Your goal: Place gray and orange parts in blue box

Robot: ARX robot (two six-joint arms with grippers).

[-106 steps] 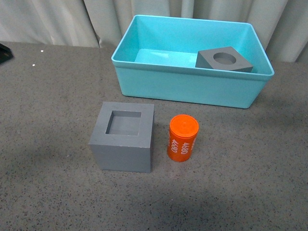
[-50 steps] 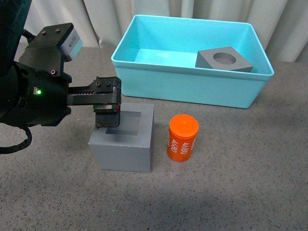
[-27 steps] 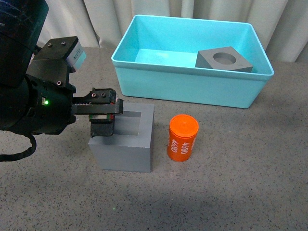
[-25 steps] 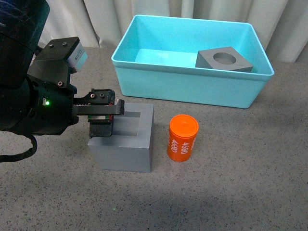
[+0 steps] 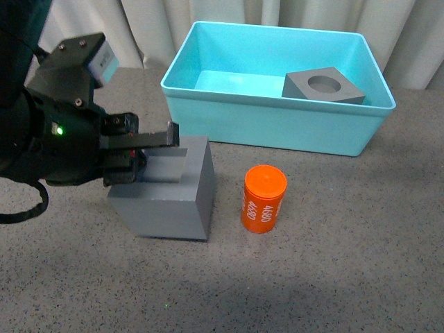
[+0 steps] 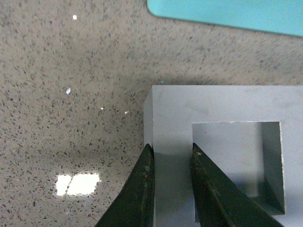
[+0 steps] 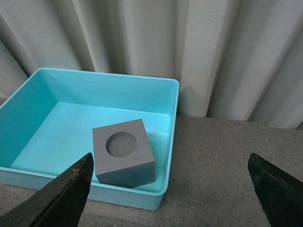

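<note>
My left gripper (image 5: pixel 142 154) is shut on the left wall of the gray cube with the square recess (image 5: pixel 166 201), one finger inside the recess and one outside. The left wrist view shows the same grip (image 6: pixel 172 147) on the cube (image 6: pixel 213 104). I cannot tell whether the cube is off the table. The orange cylinder (image 5: pixel 263 199) with white digits stands upright just right of it. The gray cube with the round recess (image 5: pixel 322 86) lies inside the blue box (image 5: pixel 277 104), at its right end. My right gripper (image 7: pixel 170 156) is open, held back from that box (image 7: pixel 28 94) and cube (image 7: pixel 124 158).
A speckled gray tabletop (image 5: pixel 333 277) carries everything. Pale curtains (image 5: pixel 139 28) hang close behind the box. The left arm's black body (image 5: pixel 48 139) fills the left of the front view. A corner of the box (image 6: pixel 227 12) shows in the left wrist view.
The left arm came into view, set its fingers over the cube's left wall and shut on it. The cube has since shifted left, away from the orange cylinder.
</note>
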